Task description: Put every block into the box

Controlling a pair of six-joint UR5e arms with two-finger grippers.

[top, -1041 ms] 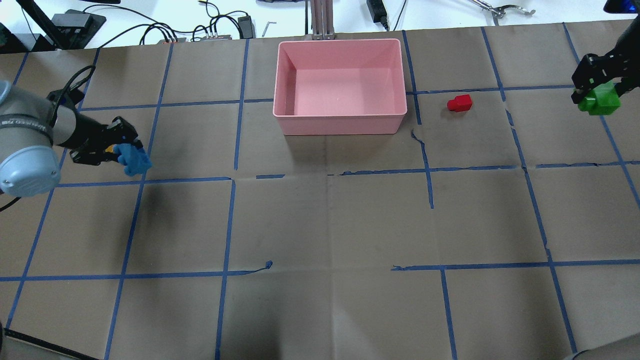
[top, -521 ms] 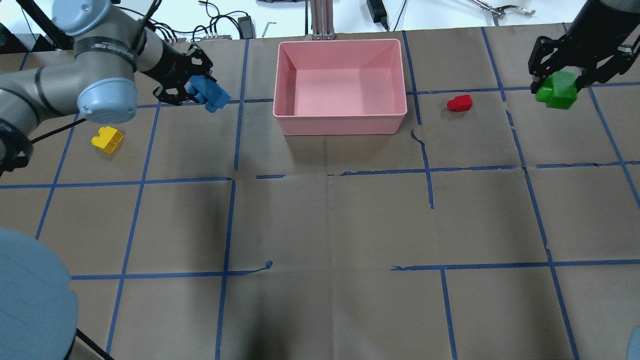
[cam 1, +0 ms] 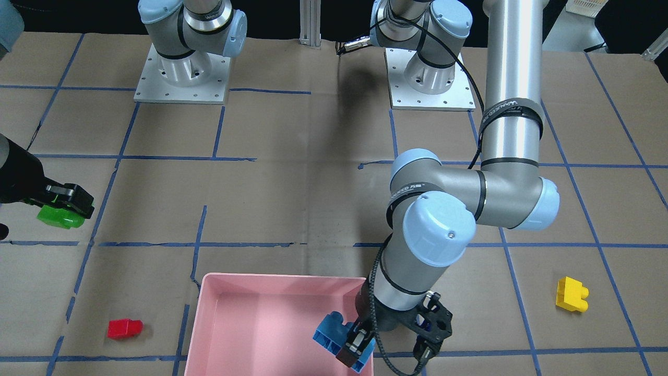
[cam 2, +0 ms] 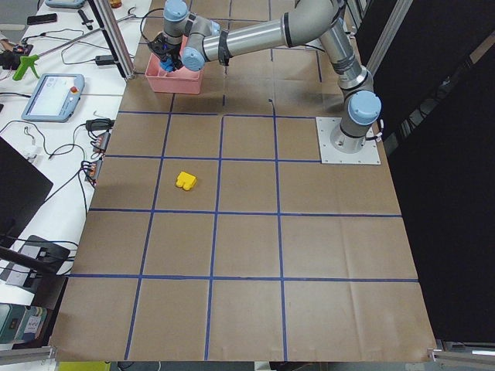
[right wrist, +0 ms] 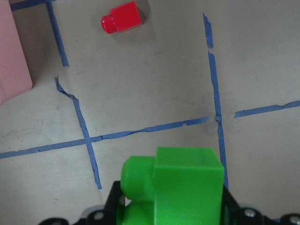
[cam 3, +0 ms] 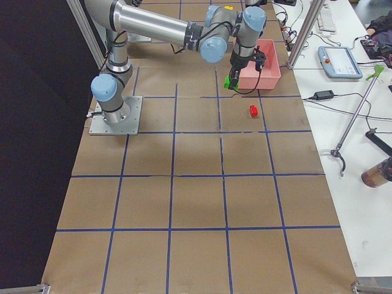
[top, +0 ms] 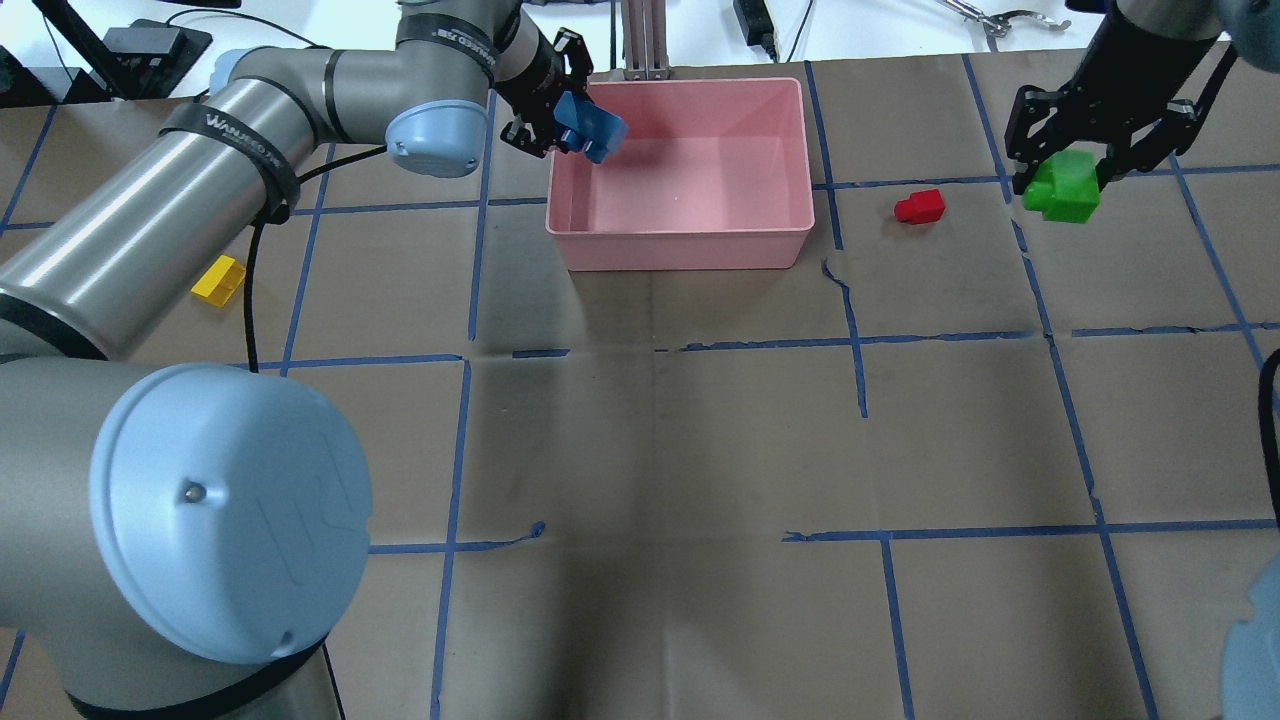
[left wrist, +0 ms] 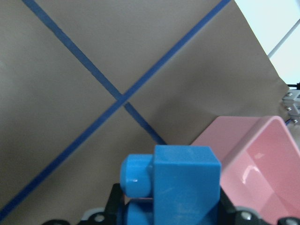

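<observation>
The large, shallow pink plastic box (top: 680, 250) sits far across the table. My left gripper (top: 572, 128) is clamped on the long light-blue studded plastic brick (top: 594, 130) above the box's left corner. My right gripper (top: 1066, 168) pinches the green studded brick (top: 1066, 192), held well right of the box. The yellow brick (top: 218, 279) lies well left of the box and the small red brick (top: 920, 206) just right of it. I judge them all light, rigid and slick, best squeezed across their flat sides.
</observation>
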